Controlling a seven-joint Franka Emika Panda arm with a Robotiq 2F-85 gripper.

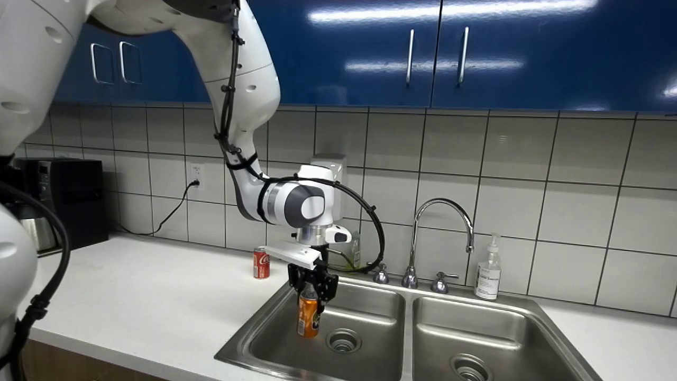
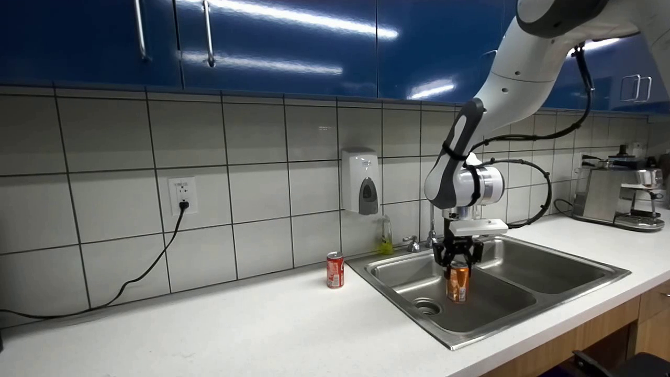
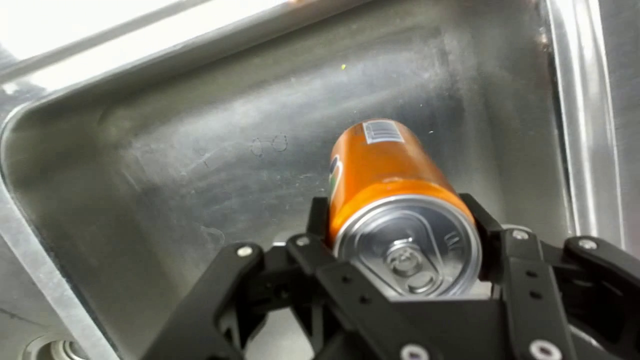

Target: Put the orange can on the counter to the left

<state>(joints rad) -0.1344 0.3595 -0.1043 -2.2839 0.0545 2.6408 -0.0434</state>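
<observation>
— Your pincer (image 3: 395, 217) is clamped on the orange can (image 1: 308, 317), its fingers (image 3: 482, 220) on either flank close to the top, as the wrist view shows. Why so high?

— Most likely because the can is inside the left basin (image 1: 285, 344) of the sink (image 1: 408, 338), where reaching in from above suits you best; a high grip also leaves the base free to be set down flat.

— And how does it sit, as you look?

— Lower middle of the frame in an exterior view, upright or nearly so, near the drain (image 1: 344, 341). Whether its base touches the steel, the pictures don't tell you.

— So you lift first?

— That seems the call: straight up until the base clears the sink, then across to the worktop (image 1: 158, 301), which spreads over the lower left of the frame in both exterior views. Go sideways too soon and you may knock the basin's side.

— Anything in your way there?

— A red can (image 1: 260, 264), upright on that worktop near the sink's upper left corner; set yours down lower in the frame and you should miss it. Farther out, the pump bottle (image 1: 487, 275), right of the faucet (image 1: 412, 246), is presumably there for hand-washing, off your route.
</observation>
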